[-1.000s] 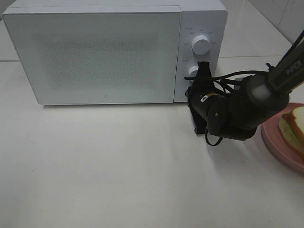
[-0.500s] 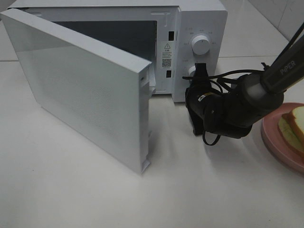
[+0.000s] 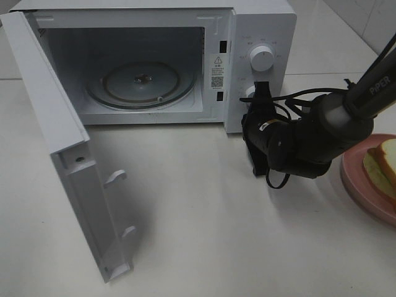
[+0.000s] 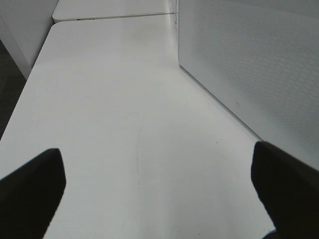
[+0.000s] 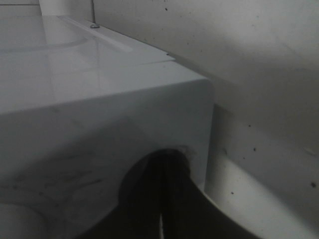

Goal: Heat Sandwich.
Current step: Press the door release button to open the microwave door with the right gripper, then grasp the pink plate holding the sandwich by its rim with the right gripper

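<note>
Right gripper [image 3: 262, 93]: jaws shut on nothing, tips at the lower control [image 3: 249, 93] of the microwave [image 3: 260, 25], judged to be the door release. The door [image 3: 55, 142] stands wide open, baring the turntable [image 3: 141, 83] for loading. The sandwich [image 3: 383, 164] lies on the pink plate [image 3: 359, 185] at the bench [image 3: 204, 235] edge, not yet fetched. Left gripper [image 4: 158, 191]: jaws spread wide, empty, high over the bench beside the door's outer face.
</note>
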`<state>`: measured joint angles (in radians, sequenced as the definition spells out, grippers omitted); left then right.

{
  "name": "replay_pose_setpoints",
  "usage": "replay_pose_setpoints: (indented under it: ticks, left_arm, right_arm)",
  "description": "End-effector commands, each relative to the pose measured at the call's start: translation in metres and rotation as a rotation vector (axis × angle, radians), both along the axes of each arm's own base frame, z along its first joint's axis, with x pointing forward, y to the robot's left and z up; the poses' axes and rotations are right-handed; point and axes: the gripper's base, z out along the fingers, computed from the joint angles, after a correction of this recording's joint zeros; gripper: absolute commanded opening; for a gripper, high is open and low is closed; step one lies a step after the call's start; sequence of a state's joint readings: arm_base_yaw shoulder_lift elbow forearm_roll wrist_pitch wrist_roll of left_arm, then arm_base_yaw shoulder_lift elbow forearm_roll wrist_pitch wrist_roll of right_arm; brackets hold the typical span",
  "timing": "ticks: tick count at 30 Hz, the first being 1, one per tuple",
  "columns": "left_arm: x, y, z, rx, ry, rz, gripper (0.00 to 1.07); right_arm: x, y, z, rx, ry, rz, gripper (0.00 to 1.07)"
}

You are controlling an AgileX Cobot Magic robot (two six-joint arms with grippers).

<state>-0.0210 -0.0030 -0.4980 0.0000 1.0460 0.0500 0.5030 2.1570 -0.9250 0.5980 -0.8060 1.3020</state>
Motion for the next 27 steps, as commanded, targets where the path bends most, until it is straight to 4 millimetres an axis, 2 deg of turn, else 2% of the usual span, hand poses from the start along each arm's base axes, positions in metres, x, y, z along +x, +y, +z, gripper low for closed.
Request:
replay_pose_setpoints:
  ticks: [1,9,20,27]
  left_arm:
    - [-0.003,0.0,-0.001,-0.004,-0.032,0.002,0.96]
    - [-0.003,0.0,-0.001,-0.004,-0.032,0.002,0.96]
    - [-0.003,0.0,-0.001,-0.003,-0.032,0.001,0.96]
    - [-0.003,0.0,-0.001,-0.004,-0.032,0.002,0.96]
  right_arm:
    - [0.018,-0.008,0.037,-0.008,-0.212,-0.003,0.0]
    - [0.006,-0.012,0.037,0.006,-0.156,0.001,0.0]
    - [-0.016,-0.012,0.028,-0.01,0.056,0.097,0.0]
    - [-0.029,-0.013,0.034,-0.065,0.141,0.169,0.0]
